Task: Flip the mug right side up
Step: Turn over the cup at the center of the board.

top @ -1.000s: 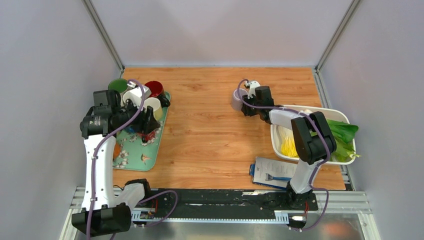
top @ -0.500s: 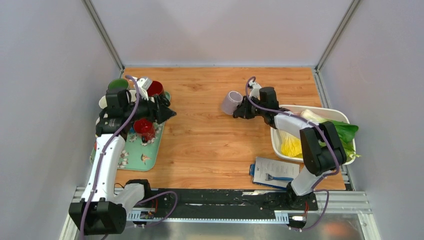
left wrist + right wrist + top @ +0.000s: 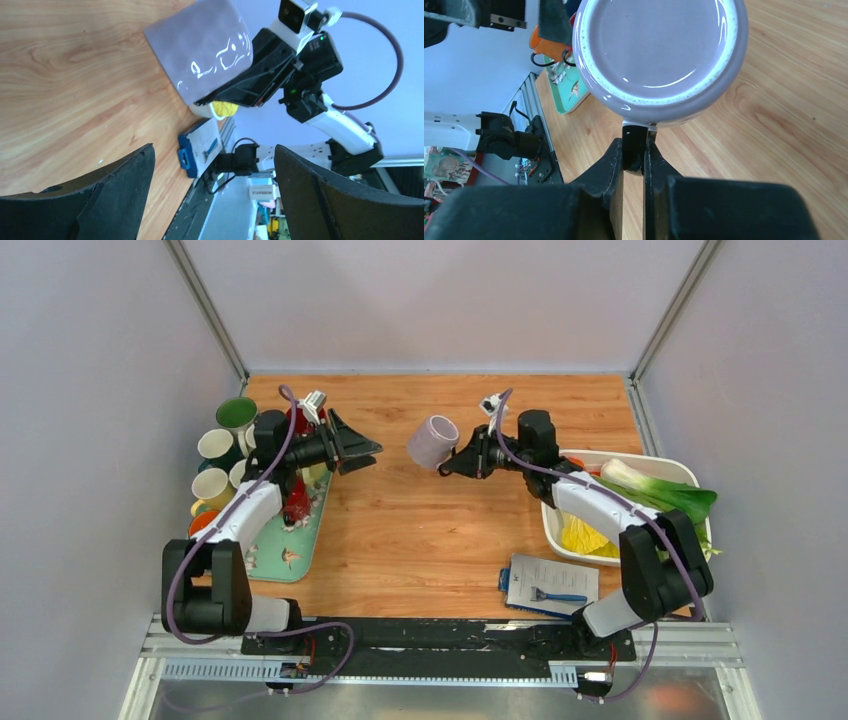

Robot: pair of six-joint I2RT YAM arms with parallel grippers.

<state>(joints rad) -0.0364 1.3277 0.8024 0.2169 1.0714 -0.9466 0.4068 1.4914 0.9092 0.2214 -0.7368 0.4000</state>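
The lilac mug (image 3: 431, 440) is held in the air above the middle of the wooden table, tipped on its side. My right gripper (image 3: 453, 462) is shut on its dark handle (image 3: 634, 146). In the right wrist view the mug's flat base (image 3: 659, 50) faces the camera. My left gripper (image 3: 362, 448) is open and empty, just left of the mug and pointing at it. In the left wrist view the mug (image 3: 202, 47) is ahead of the open left gripper (image 3: 214, 150), apart from it.
A green patterned tray (image 3: 300, 530) with a red cup lies at the left, with several mugs (image 3: 237, 412) beside it. A white bin (image 3: 553, 530) with a leek (image 3: 660, 490) and yellow items stands at the right. A booklet (image 3: 548, 583) lies at the near right.
My right gripper has carried the mug left and up off the table, tipping it. My left arm has swung from over the tray toward the middle, its open gripper now close to the mug.
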